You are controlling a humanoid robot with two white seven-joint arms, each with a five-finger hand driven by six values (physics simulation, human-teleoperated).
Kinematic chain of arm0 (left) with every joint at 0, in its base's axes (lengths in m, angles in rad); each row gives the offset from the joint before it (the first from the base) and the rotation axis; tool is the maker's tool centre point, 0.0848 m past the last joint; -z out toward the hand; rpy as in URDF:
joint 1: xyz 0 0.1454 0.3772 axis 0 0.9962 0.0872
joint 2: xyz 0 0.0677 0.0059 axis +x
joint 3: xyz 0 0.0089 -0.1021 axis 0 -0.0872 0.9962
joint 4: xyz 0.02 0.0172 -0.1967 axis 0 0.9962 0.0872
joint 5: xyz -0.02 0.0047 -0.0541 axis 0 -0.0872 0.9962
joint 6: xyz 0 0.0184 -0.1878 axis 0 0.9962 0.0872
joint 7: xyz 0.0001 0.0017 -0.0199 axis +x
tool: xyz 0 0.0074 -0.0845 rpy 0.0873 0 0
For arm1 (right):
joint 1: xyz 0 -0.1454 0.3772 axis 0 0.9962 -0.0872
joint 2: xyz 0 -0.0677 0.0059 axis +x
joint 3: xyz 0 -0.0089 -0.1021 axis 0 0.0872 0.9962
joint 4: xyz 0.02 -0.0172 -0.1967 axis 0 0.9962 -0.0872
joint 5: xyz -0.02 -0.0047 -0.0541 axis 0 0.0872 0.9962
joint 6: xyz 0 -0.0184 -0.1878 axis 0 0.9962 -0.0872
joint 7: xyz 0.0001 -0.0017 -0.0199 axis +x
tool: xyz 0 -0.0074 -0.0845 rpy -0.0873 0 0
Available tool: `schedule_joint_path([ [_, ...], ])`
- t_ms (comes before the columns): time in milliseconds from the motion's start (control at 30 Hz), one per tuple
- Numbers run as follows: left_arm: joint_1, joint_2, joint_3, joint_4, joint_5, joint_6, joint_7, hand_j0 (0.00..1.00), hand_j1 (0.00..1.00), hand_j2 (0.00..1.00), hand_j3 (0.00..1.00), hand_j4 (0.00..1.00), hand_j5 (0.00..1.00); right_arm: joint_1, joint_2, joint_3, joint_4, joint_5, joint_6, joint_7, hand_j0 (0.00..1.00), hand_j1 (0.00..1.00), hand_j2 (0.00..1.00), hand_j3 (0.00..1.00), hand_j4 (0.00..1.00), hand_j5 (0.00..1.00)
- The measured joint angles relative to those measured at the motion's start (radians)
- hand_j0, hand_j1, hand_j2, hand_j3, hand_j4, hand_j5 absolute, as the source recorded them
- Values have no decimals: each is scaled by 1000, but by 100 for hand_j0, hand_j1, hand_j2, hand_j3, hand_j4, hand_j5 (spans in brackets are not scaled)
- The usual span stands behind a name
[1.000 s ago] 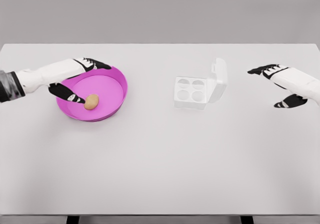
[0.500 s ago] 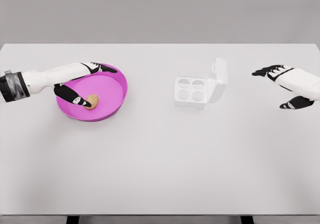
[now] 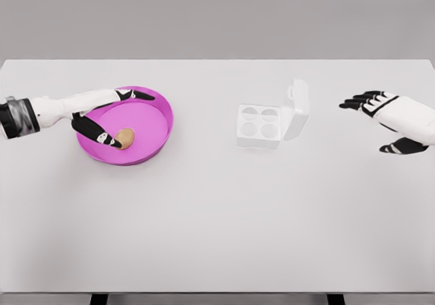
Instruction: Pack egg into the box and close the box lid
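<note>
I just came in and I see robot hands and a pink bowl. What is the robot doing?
The robot is trying to pick up an egg from the pink bowl. Its left hand reaches into the bowl, with its thumb beside the egg, but has not lifted it. The white egg box sits on the table with its lid open and its cups empty. The right hand hovers open near the box.

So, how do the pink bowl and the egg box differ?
The pink bowl is round and holds the egg; the egg box is white, squarish, and its four cups are empty. The bowl has no lid; the box has one, standing open. Both sit on the table.
</note>
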Motion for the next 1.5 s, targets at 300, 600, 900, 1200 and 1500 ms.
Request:
schedule_joint_path([
  [300, -12, 10, -25, 12, -49, 12, 0, 96, 96, 96, 96, 96, 96, 3, 2, -14, -10, 0, -1, 0, 100, 100, 100, 100, 100, 100],
  [600, -17, 7, -31, 29, -79, 14, 0, 87, 87, 87, 87, 87, 87, 6, 2, -22, -11, 0, -1, 0, 100, 100, 100, 100, 100, 100],
  [900, -18, -2, -45, 59, -83, 14, 0, 86, 86, 86, 86, 86, 86, 6, 2, -23, -12, 0, -1, 0, 100, 100, 100, 100, 100, 100],
  [1200, -21, -3, -68, 75, -95, 18, 0, 86, 86, 86, 86, 86, 86, 6, 2, -23, -10, 0, -1, 0, 100, 100, 100, 100, 100, 100],
  [1500, -34, -24, -71, 96, -133, 28, 0, 86, 86, 86, 86, 86, 86, 6, 2, -23, -10, 0, -1, 0, 100, 100, 100, 100, 100, 100],
])
